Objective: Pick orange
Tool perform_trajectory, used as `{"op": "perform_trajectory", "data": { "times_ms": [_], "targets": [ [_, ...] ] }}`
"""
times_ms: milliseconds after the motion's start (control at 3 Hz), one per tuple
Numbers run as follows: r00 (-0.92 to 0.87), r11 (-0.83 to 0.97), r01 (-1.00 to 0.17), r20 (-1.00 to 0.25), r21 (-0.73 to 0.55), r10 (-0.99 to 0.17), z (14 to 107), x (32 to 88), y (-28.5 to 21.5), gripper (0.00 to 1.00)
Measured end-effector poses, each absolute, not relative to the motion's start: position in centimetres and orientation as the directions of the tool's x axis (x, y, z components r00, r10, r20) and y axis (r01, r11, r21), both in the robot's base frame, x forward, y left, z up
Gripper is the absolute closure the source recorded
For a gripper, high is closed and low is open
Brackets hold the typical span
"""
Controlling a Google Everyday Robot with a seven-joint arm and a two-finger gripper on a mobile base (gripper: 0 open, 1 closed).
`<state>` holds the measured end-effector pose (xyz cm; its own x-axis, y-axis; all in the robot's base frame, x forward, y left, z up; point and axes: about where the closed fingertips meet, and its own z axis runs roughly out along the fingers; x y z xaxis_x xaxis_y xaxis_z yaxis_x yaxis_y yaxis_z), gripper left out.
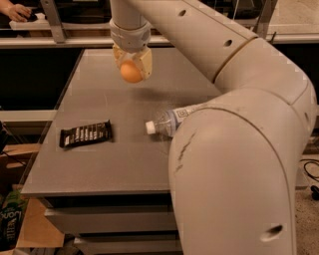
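The orange [130, 72] is a small round orange fruit held between the pale fingers [147, 62] of my gripper [131, 69]. The gripper is shut on it and holds it clear above the far part of the grey table [99, 164], with a faint shadow on the surface below. My large white arm reaches in from the right and fills the right side of the camera view.
A clear plastic bottle [167, 121] with a white cap lies on its side mid-table, partly hidden by my arm. A dark snack bar wrapper [85, 133] lies flat at the left. A person's hand [15, 10] shows at the top left behind a rail.
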<state>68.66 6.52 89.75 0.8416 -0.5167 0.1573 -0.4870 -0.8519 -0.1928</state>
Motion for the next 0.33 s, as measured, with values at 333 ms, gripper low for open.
{"op": "perform_trajectory", "data": {
  "times_ms": [333],
  "targets": [
    [0.850, -0.858, -0.471, 0.157, -0.203, -0.503, 90.43, 68.85, 6.77, 1.00]
  ]
}}
